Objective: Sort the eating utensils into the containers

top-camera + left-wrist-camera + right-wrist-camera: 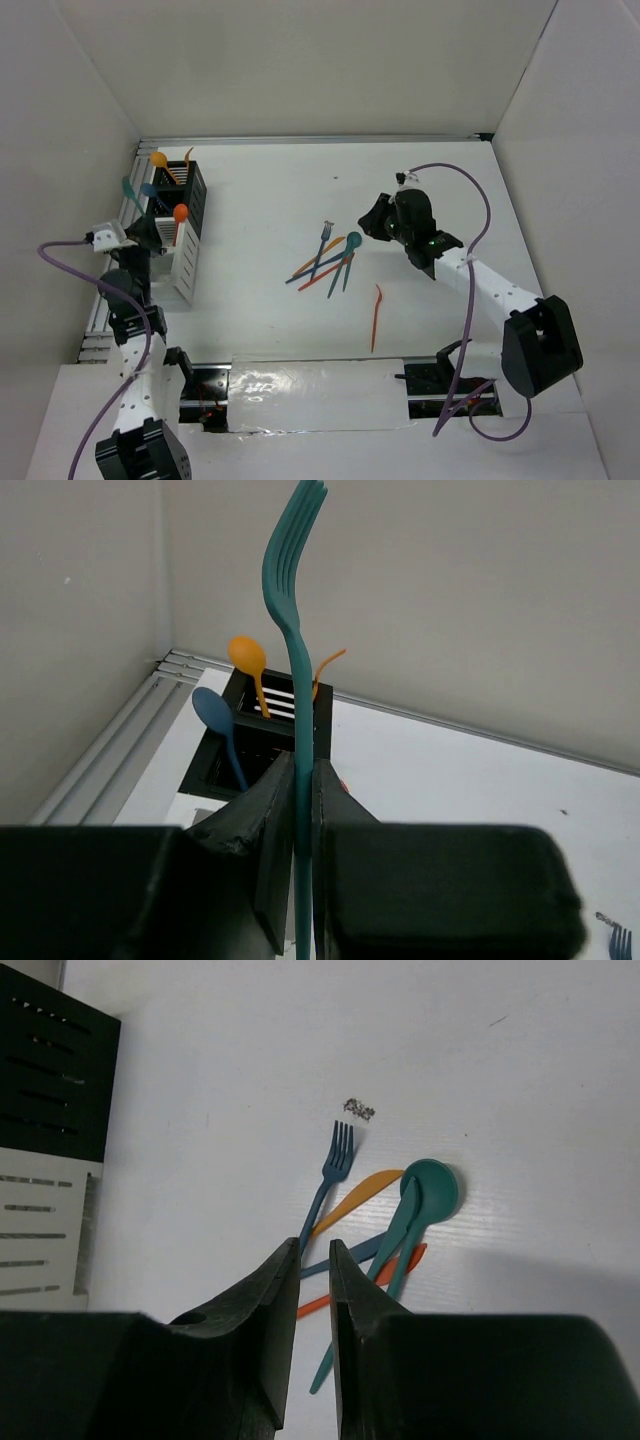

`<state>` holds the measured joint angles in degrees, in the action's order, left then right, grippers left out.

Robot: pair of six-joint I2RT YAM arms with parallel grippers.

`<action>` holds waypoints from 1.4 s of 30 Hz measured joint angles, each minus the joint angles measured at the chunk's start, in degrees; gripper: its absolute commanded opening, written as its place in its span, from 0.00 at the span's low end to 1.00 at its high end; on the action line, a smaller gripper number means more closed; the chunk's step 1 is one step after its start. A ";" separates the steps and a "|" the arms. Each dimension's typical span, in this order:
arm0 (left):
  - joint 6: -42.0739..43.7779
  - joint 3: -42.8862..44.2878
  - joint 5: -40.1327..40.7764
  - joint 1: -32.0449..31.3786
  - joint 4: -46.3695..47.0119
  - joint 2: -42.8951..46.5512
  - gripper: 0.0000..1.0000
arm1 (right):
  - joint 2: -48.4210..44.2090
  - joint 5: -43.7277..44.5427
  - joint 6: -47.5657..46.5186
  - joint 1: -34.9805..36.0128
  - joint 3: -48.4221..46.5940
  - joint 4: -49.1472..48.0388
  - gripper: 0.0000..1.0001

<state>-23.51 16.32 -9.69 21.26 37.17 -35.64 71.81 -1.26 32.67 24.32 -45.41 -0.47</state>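
held a teal fork upright, pinched in the left gripper, just over the containers at far left. hung the right gripper, narrowly parted and empty, above the loose utensils mid-table. likely called next for lowering the fork into one of them and letting go.

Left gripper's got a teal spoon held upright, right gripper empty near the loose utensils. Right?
Not quite. The left gripper holds a teal fork, tines up, not a spoon; the left wrist view shows the tines clearly. The rest is correct: the right gripper holds nothing, near the loose utensils.
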 measured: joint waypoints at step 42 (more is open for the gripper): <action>9.40 -14.21 26.71 -8.55 20.15 8.39 0.15 | -0.22 -7.13 -0.79 -4.33 2.32 -4.92 0.26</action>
<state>-14.11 2.11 17.02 12.71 57.32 -27.24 71.59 -8.38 31.88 19.99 -43.09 -5.39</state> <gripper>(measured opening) 0.210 0.262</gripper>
